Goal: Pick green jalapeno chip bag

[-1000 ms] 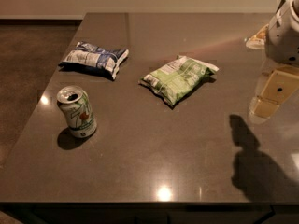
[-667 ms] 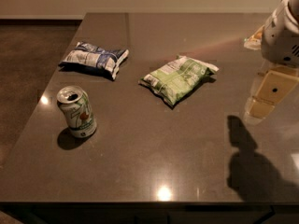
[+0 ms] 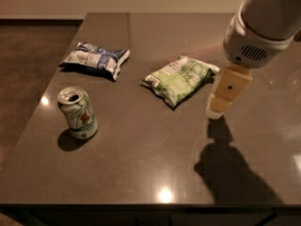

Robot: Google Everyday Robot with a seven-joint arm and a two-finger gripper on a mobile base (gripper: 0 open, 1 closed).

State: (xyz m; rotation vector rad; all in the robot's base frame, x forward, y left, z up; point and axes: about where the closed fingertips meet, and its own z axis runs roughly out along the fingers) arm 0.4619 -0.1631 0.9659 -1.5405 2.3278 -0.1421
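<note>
The green jalapeno chip bag point(image 3: 179, 79) lies flat near the middle of the dark table, light green with white panels, slanting from lower left to upper right. My gripper point(image 3: 217, 108) hangs above the table just right of the bag's right end, apart from it, with nothing seen in it. The white arm housing point(image 3: 263, 25) fills the upper right corner above it.
A blue-and-white chip bag point(image 3: 95, 59) lies at the back left. An open green-and-white soda can point(image 3: 78, 112) stands upright at the front left. The table's front edge point(image 3: 141, 204) runs along the bottom, and its left edge borders brown floor point(image 3: 28, 65).
My arm and gripper have moved left toward the green bag's right end and a little lower. The bags and the can have not moved.
</note>
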